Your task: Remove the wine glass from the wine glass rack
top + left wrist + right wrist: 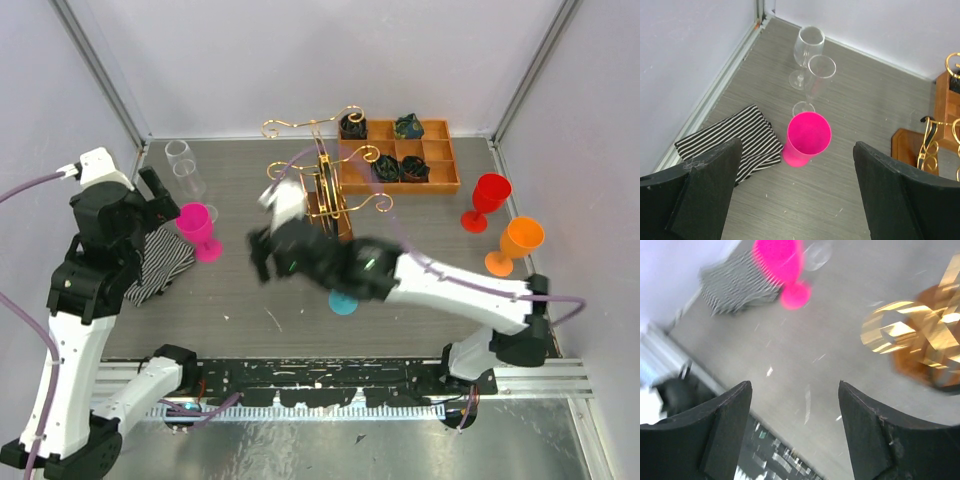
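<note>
Table: grey, walls at back and both sides, bare stretch in front of rack.
Right arm: blurred, lying across rack's front.
Rack: gold wire, scrolled arms, brown base, back-centre, just beside orange tray. Cannot make out hanging wine glass.
Right gripper: spread, empty.
Left gripper: spread, empty, near pink glass.

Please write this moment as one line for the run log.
left gripper: open, pointed at pink glass | right gripper: open, empty, near rack | right wrist view: blurred
</note>
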